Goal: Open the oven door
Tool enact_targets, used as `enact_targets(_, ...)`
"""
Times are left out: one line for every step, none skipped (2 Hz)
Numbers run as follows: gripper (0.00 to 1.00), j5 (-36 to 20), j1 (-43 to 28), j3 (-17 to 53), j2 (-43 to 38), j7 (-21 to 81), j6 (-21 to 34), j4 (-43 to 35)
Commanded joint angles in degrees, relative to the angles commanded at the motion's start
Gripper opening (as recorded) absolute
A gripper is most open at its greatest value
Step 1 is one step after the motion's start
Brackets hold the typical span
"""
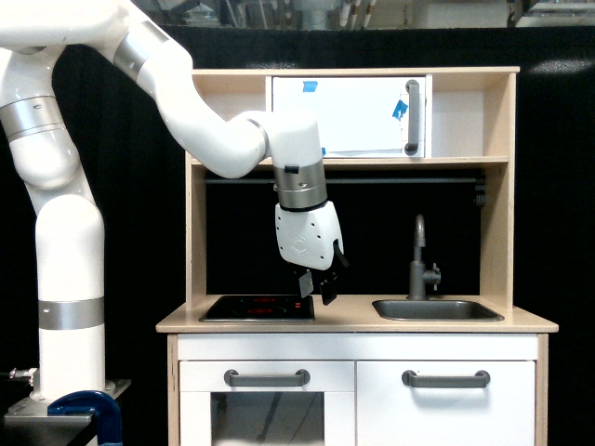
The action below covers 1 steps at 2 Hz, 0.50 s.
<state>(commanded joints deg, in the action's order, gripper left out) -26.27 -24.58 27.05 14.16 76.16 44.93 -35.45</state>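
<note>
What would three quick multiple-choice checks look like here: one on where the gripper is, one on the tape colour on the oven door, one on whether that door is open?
1. Where is the gripper?
A. Above the counter, between the hob and the sink
B. At the oven door's handle
C. Down at the lower cupboard door

2. What colour are the tape bits on the oven door?
A. Red
B. Blue
C. Yellow

3. What state is the oven door in?
A. Swung fully open
B. Removed
C. Shut

Answers:
1. A: the fingers hang just above the counter at the hob's right edge, well below the upper shelf.
2. B: small blue pieces show at its top, bottom and beside the vertical grey handle.
3. C: the white panel sits flat in its frame, and the gripper is not touching it.
</note>
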Motion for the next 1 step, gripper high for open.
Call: enact_targets(1.00, -18.4, 0.8, 5.9, -19.7, 36.3, 22.7, -17.3)
